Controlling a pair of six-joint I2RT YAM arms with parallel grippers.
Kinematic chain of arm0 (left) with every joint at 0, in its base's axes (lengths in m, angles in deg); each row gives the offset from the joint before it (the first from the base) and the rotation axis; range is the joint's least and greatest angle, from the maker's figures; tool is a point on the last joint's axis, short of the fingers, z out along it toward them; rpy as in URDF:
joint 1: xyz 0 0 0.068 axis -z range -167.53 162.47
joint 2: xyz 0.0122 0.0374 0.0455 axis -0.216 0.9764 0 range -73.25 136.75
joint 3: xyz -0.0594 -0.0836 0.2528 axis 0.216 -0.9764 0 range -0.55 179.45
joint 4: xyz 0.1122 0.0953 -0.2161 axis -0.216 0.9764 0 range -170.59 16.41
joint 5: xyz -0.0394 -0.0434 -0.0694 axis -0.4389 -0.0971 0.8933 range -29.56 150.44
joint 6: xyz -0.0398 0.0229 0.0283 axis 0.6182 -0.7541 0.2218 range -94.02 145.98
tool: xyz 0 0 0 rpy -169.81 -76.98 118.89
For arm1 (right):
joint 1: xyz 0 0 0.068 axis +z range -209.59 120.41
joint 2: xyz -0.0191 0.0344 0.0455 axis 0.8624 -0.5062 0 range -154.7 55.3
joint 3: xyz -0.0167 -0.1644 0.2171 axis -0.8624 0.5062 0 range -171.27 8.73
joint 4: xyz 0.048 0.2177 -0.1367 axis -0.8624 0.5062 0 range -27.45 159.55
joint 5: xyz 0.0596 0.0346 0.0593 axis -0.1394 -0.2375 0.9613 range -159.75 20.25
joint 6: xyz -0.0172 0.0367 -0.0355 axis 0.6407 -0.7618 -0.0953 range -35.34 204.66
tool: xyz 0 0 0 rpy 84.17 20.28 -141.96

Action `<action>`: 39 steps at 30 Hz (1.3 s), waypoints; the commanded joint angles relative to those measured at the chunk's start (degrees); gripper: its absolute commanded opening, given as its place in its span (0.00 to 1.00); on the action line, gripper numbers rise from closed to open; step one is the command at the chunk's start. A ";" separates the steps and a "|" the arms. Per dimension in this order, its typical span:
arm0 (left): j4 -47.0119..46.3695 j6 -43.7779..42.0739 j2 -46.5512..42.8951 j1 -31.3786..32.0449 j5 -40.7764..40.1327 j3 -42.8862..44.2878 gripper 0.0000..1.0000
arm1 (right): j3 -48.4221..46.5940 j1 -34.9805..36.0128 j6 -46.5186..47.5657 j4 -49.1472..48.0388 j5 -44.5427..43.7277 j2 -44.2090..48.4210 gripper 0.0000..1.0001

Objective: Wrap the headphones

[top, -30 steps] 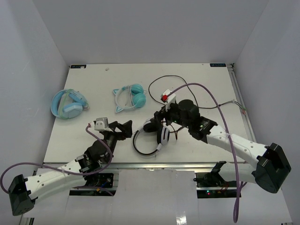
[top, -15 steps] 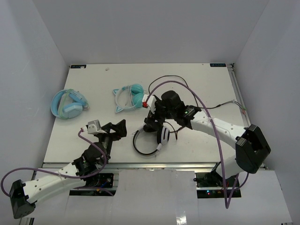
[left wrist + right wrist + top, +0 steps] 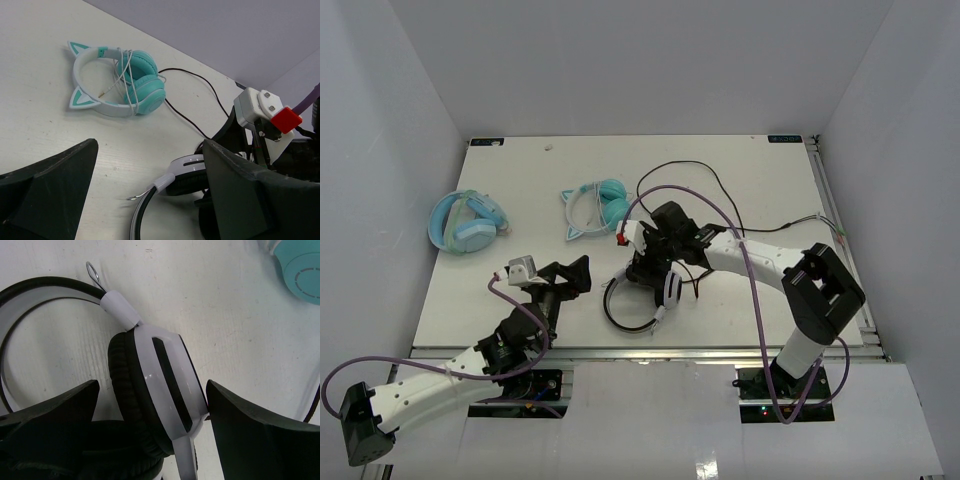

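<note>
The right hand (image 3: 150, 390) hovers with its fingers spread wide to either side of one white earcup of the headphones (image 3: 170, 365), gripping nothing, so the step in hand looks like the first grasp, before any wrapping. The left hand (image 3: 572, 276), also spread and empty, hovers just left of the headband. The headphones lie on the tabletop (image 3: 520, 170) near its front middle, their cable (image 3: 672, 166) looping loose toward the back. Next, one hand probably needs to close on the earcup to steady it while the other fetches the cable; no container shows.

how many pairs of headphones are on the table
3: light-blue headphones at far left, teal cat-ear headphones in the middle, black-and-white headphones nearer the front edge. None seems hidden.
</note>
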 commanded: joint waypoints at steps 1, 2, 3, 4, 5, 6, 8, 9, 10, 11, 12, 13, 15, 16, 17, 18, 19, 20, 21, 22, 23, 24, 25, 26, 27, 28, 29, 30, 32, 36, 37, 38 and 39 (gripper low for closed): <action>-0.12 0.10 0.85 0.11 0.55 0.35 0.97 | -3.01 -0.08 0.54 0.23 0.75 -2.43 0.92; -0.10 0.10 0.95 0.11 0.55 0.37 0.97 | -3.09 -0.08 0.44 0.21 0.89 -2.69 0.91; -0.10 0.10 1.03 0.11 0.55 0.37 0.97 | -3.13 -0.08 0.40 0.21 1.09 -2.85 0.90; -0.10 0.10 1.11 0.07 0.51 0.37 0.97 | -3.11 -0.08 0.41 0.21 1.27 -2.97 0.89; -0.13 0.10 1.09 0.02 0.50 0.37 0.97 | -3.06 -0.08 0.43 0.21 1.47 -3.09 0.88; -0.18 0.08 0.99 0.02 0.55 0.35 0.97 | -3.06 -0.08 0.38 0.21 1.56 -3.21 0.85; -0.18 0.01 0.93 0.02 0.55 0.28 0.97 | -3.06 -0.08 0.26 0.21 1.09 -3.28 0.79; -0.18 0.05 0.90 0.02 0.59 0.28 0.97 | -2.98 -0.08 0.16 0.25 0.59 -3.28 0.75; -0.18 0.10 0.88 0.04 0.64 0.28 0.97 | -2.81 -0.08 0.11 0.29 0.06 -3.21 0.70; -0.18 0.10 0.84 0.07 0.64 0.28 0.97 | -2.66 -0.08 0.11 0.29 -0.28 -3.06 0.66; -0.17 0.09 0.80 0.10 0.64 0.28 0.96 | -2.53 -0.08 0.06 0.30 -0.68 -2.93 0.62; -0.13 0.04 0.75 0.05 0.64 0.28 0.96 | -2.48 -0.08 -0.18 0.35 -1.32 -2.93 0.58; -0.03 0.01 0.72 0.02 0.57 0.28 0.97 | -2.52 -0.08 -0.81 0.38 -3.89 -2.79 0.48; 0.04 0.01 0.67 0.07 0.55 0.24 0.97 | -2.44 -0.08 -1.08 0.38 -5.13 -2.61 0.44; 0.15 0.01 0.63 0.07 0.48 0.20 0.97 | -2.33 -0.08 -1.45 0.38 -6.58 -2.32 0.39; 0.27 0.02 0.62 0.02 0.39 0.20 0.96 | -2.27 -0.08 -2.07 0.37 -8.32 -1.95 0.34; 0.31 0.06 0.58 0.02 0.43 0.20 0.96 | -2.27 -0.08 -3.12 0.33 -9.59 -1.53 0.28; 0.32 0.07 0.56 0.02 0.50 0.19 0.96 | -2.29 -0.06 -4.12 0.30 -10.94 -1.14 0.22; 0.19 -0.14 0.62 0.02 0.77 0.12 0.96 | -2.43 0.00 -4.87 0.30 -12.77 -0.86 0.11; 0.20 -0.39 0.73 0.02 1.73 0.17 0.96 | -2.25 0.01 -6.26 0.33 -13.79 -0.04 0.09; 0.24 -0.66 0.85 0.02 2.79 0.25 0.96 | -2.02 0.01 -7.74 0.37 -14.67 0.88 0.08; 0.01 -1.07 1.14 0.02 4.00 0.33 0.96 | -1.72 -0.04 -8.99 0.38 -14.96 2.41 0.08; 0.23 -1.42 1.82 0.02 5.26 0.71 0.95 | -1.27 -0.04 -10.55 0.38 -15.01 4.31 0.08; 1.13 -1.42 2.79 0.02 6.40 1.50 0.95 | -0.77 0.01 -12.57 0.40 -15.48 6.05 0.08; 2.52 -0.84 4.07 0.02 7.33 2.83 0.95 | -0.36 0.01 -14.84 0.46 -16.76 7.57 0.08; 4.11 -0.44 5.18 0.02 8.22 4.27 0.94 | -0.25 0.01 -16.72 0.79 -19.01 8.80 0.08; 6.26 0.20 6.63 0.06 9.26 6.29 0.93 | -0.25 0.01 -19.13 1.67 -21.92 10.27 0.08; 8.18 0.82 8.06 0.11 10.37 8.18 0.93 | -0.14 0.01 -21.67 2.55 -24.59 12.00 0.08; 10.13 1.57 10.16 0.11 12.57 10.53 0.93 | 0.56 0.01 -26.32 3.55 -28.39 15.99 0.08; 13.38 1.43 14.49 0.02 13.93 14.49 0.93 | 2.79 0.04 -33.61 4.23 -30.75 23.82 0.08; 13.70 0.56 15.55 0.02 14.00 15.12 0.93 | 3.60 0.10 -34.50 4.16 -30.63 25.76 0.08; 13.89 -0.61 16.58 0.02 14.33 16.72 0.92 | 4.19 0.10 -34.85 4.16 -30.87 27.00 0.08; 14.13 -1.80 17.89 0.02 14.64 18.35 0.92 | 4.88 0.11 -35.19 4.14 -31.14 28.20 0.08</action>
